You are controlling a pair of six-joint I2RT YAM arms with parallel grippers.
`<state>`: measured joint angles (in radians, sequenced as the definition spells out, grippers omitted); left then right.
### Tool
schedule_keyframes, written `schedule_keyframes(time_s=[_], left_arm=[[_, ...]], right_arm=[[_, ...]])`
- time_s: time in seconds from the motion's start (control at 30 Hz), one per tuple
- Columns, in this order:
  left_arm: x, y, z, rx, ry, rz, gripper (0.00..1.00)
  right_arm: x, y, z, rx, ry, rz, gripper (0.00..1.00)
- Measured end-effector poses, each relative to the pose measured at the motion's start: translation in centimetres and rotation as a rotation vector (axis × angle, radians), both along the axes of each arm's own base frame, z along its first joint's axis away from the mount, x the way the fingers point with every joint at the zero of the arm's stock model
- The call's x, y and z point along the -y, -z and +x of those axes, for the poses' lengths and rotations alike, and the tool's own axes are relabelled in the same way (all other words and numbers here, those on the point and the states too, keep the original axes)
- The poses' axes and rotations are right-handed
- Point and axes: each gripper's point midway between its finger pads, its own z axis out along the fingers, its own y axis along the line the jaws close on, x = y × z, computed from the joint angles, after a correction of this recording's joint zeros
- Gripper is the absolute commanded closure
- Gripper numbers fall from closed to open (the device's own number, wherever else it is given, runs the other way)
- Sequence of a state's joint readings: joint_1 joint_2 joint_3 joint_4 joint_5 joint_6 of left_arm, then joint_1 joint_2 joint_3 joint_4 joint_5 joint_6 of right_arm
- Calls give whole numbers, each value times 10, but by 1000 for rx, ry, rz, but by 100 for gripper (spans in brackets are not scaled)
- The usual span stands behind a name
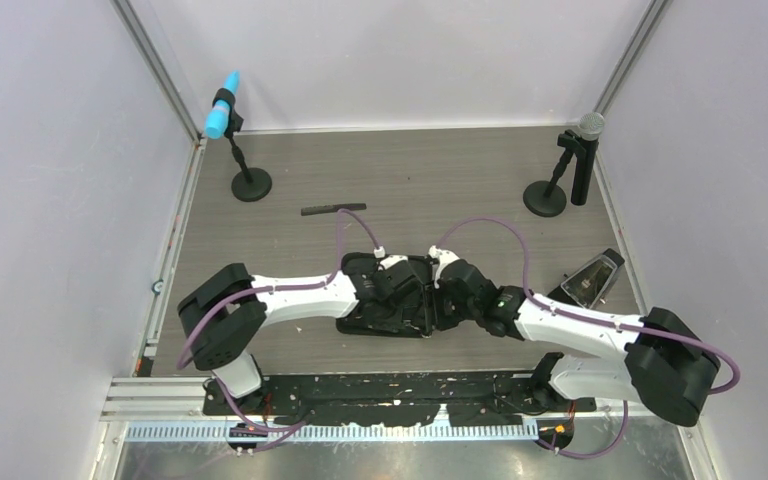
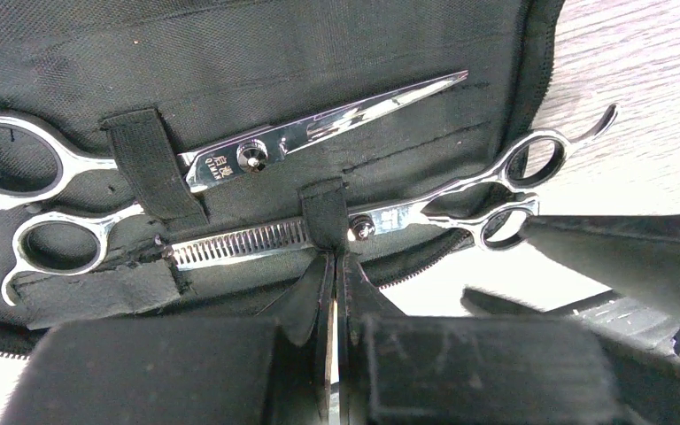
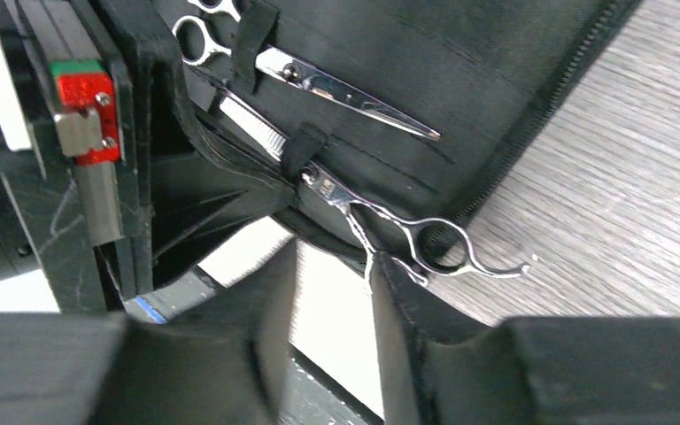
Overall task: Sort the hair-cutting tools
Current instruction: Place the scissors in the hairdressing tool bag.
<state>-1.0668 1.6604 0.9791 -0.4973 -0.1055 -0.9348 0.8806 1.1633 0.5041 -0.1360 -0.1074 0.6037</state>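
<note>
Where the two arms meet near the middle of the tabletop (image 1: 430, 170), a black case (image 1: 385, 327) lies open beneath them. Two scissors sit inside it. The plain scissors (image 2: 252, 156) lie under a wide strap (image 2: 146, 164), rings to the left in the left wrist view and blades pointing right. The thinning scissors (image 2: 365, 227) lie just beside them, turned the other way. Their toothed blade runs through a small loop (image 2: 323, 212), and their rings stick out past the zip edge over bare tabletop.

The left gripper (image 2: 333, 266) has its fingers pressed together, tips right at the case edge just below that loop. Whether they pinch any fabric, I cannot tell.

The right gripper (image 3: 332, 258) comes in from the right with its fingers a narrow gap apart. Pale tabletop shows between them, and nothing is in the gap. One finger tip is just beside the thinning scissors' rings (image 3: 438, 246).

The comb (image 1: 334, 209) lies alone on the far side of the case, well apart from both grippers. A blue-headed microphone (image 1: 224, 118) stands at the far left and a grey-headed microphone (image 1: 582, 160) at the far right. A dark wedge-shaped item (image 1: 593, 280) lies near the right edge; what it is I cannot tell.
</note>
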Motion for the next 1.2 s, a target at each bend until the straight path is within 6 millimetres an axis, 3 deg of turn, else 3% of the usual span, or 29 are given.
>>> schedule_keyframes(time_s=[0.17,0.43,0.9,1.2], left_arm=[[0,-1,1,19,-3,-24,100],[-4,-1,3,55,-11,-54,100],[-19,-3,5,129,-43,-101,100],[-30,-4,5,174,-78,-137,100]], right_arm=[[-8,4,3,-5,-8,17,70],[-14,29,3,-63,-6,-12,75],[-36,23,3,-83,-71,70,78],[-46,30,2,-124,-116,109,79]])
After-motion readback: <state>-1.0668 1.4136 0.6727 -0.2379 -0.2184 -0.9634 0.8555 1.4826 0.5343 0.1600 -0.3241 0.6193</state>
